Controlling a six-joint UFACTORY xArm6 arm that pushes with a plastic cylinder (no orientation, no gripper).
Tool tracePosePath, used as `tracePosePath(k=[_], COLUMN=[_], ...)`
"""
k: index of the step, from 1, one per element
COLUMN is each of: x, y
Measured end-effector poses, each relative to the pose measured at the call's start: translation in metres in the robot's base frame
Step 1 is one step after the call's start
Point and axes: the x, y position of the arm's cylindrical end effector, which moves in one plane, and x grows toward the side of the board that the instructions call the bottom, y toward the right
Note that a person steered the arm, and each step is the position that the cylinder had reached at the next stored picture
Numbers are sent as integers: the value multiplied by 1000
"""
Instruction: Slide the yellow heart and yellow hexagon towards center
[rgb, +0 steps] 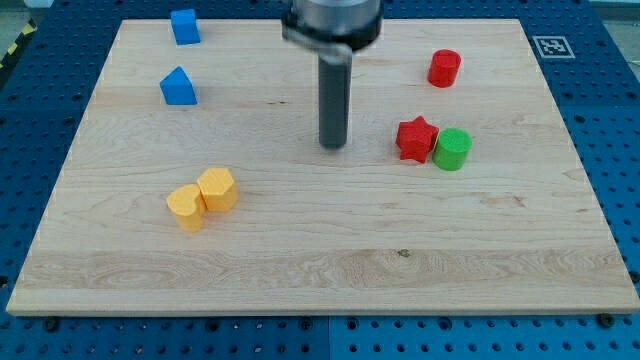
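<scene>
Since both are small, rigid plastic-looking pieces on smooth wood: I judge they will slide lightly and may spin or slip off my tip if pushed off-centre.
Heart (185, 206): yellow, sits at the board's lower left, about 8 o'clock from the board's middle, touching the hexagon.
Hexagon (218, 189): yellow, at the heart's 2 o'clock, flat sides against it so the two read as one clump.
Pair's long axis: runs from 8 o'clock to 2 o'clock, already aimed roughly at the centre; which way the heart's point faces I cannot tell for sure.
Where to push: no grasping possible, so I would press the heart's outer face at 8 o'clock, along that axis, letting the heart drive the hexagon ahead.
Tip (333, 146): a bare rod holding nothing, standing near the board's centre, well apart from the pair at their 2 o'clock.
Risk: a push off the axis could split the two.
Red star (416, 138): at my tip's 3 o'clock, touching the green cylinder (452, 149).
Red cylinder (444, 68): toward 1 o'clock.
Blue blocks: one (178, 87) at 10 o'clock, another (185, 26) further up.
Board (320, 270): pale wood.
</scene>
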Motion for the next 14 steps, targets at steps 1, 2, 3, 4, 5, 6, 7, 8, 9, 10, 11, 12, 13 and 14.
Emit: tracePosePath(k=[1,2,3,4,5,6,7,8,9,10,11,12,13,14], x=[61,110,152,145,99,85,84,70,51,42,41,45,44,43], y=[0,-22,-87,-169,-216,-216,-189,-130,-79,-69,-70,-79,-92,-100])
